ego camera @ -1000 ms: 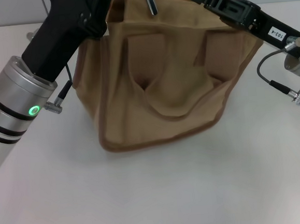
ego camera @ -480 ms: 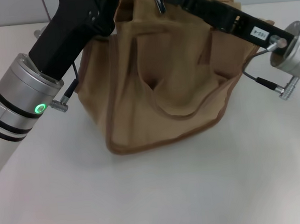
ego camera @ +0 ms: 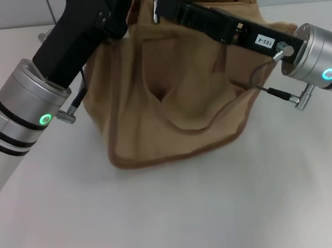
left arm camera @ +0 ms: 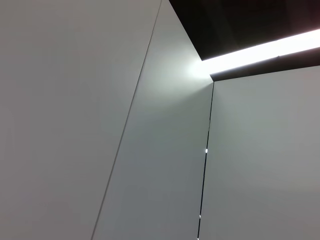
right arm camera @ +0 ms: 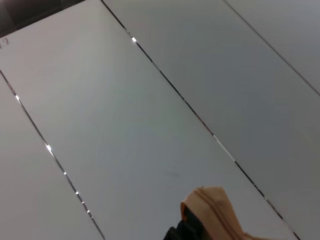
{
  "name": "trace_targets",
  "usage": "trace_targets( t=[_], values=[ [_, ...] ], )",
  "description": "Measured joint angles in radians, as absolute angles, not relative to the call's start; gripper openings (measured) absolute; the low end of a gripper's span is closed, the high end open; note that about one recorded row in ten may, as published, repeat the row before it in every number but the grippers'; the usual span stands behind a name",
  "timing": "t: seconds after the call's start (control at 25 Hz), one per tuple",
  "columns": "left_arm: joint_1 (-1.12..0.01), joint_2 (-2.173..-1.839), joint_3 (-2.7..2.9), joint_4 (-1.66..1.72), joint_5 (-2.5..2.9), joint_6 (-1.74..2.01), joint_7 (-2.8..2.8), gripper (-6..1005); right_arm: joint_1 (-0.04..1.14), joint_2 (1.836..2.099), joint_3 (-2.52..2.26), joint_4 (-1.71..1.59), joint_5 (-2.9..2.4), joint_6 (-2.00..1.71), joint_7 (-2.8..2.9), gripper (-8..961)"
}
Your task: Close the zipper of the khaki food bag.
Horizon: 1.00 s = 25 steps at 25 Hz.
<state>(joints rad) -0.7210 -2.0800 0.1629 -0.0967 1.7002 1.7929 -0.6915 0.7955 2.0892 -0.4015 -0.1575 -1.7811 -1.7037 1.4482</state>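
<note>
The khaki food bag point(ego camera: 175, 100) stands upright on the white table, its front with two strap patches and a looped handle facing me. My right gripper point(ego camera: 162, 3) reaches across the bag's top from the right and is open at the zipper's small silver pull point(ego camera: 156, 9). The zipper line itself is hidden behind the arm and the bag's top edge. My left gripper point(ego camera: 116, 7) holds the bag's top left corner, partly cut off by the frame edge. The right wrist view shows a scrap of khaki fabric point(right arm camera: 212, 207) against the ceiling. The left wrist view shows only ceiling.
The white table point(ego camera: 162, 216) stretches out in front of the bag. My left arm's silver wrist point(ego camera: 26, 106) hangs over the table's left side. The right arm's silver wrist point(ego camera: 316, 57) and its cable plug point(ego camera: 299, 97) hover at the bag's right.
My right gripper has swept left across the bag's top, and the silver pull has gone left with it. The right wrist has moved left. The left arm has barely moved.
</note>
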Motion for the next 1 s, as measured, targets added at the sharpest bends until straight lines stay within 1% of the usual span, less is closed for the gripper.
trace_targets(
  t=[0.44, 0.52, 1.0],
  values=[
    [-0.726, -2.080, 0.162, -0.097, 1.696, 1.783, -0.688, 56, 0.796, 2.085, -0.405, -0.162, -1.783, -1.708, 1.507, 526],
    [-0.726, -2.080, 0.163, -0.097, 1.696, 1.783, -0.688, 56, 0.800, 2.085, -0.410, -0.162, -1.785, -1.702, 1.531, 327],
    [-0.726, -2.080, 0.163, -0.097, 1.695, 1.781, -0.687, 54, 0.806, 2.085, -0.428, -0.166, -1.781, -1.664, 1.574, 335]
  ],
)
